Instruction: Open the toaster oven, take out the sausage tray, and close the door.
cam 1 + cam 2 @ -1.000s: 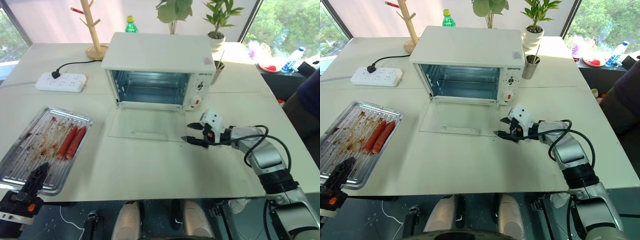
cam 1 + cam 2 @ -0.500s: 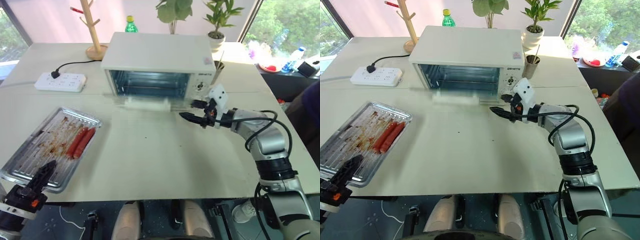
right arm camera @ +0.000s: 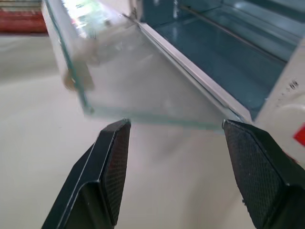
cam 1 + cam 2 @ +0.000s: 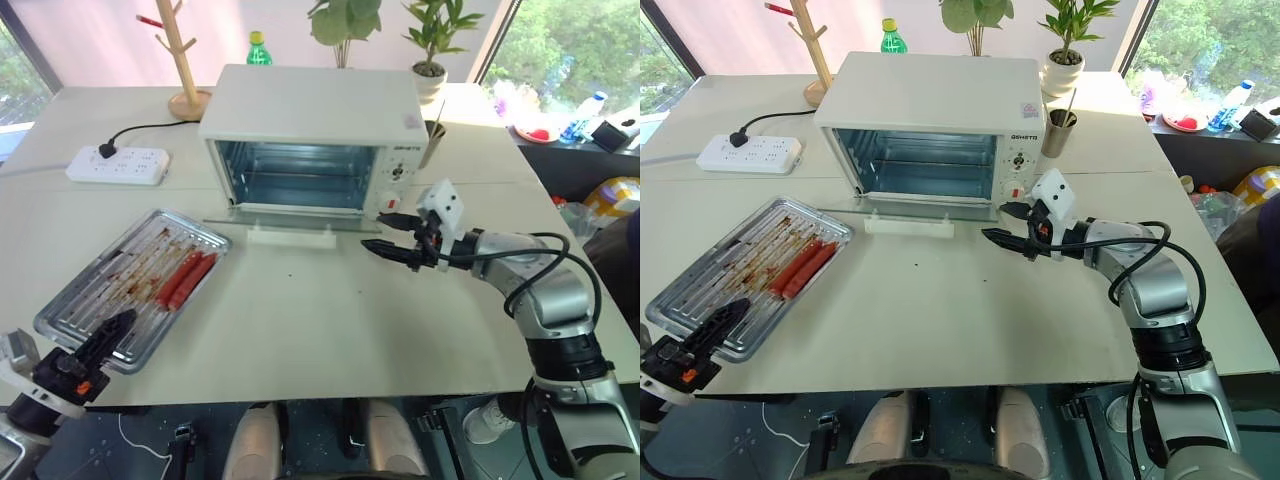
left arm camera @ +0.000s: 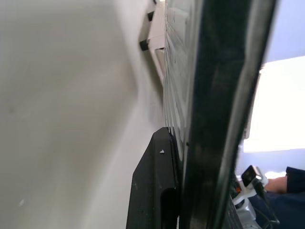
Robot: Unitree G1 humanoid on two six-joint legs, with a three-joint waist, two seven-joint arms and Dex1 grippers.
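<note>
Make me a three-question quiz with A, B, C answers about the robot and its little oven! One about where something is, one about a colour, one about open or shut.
1. Where is the sausage tray?
A. inside the toaster oven
B. on the table, left of the toaster oven
C. on top of the toaster oven

2. What colour is the toaster oven?
A. white
B. black
C. red

3. How is the right gripper?
A. shut on a sausage
B. shut on the handle
C. open, holding nothing

Answers:
1 B, it lies on the table with the left gripper at its near edge.
2 A, its top and sides are white.
3 C, its fingers stand apart beside the door.
</note>
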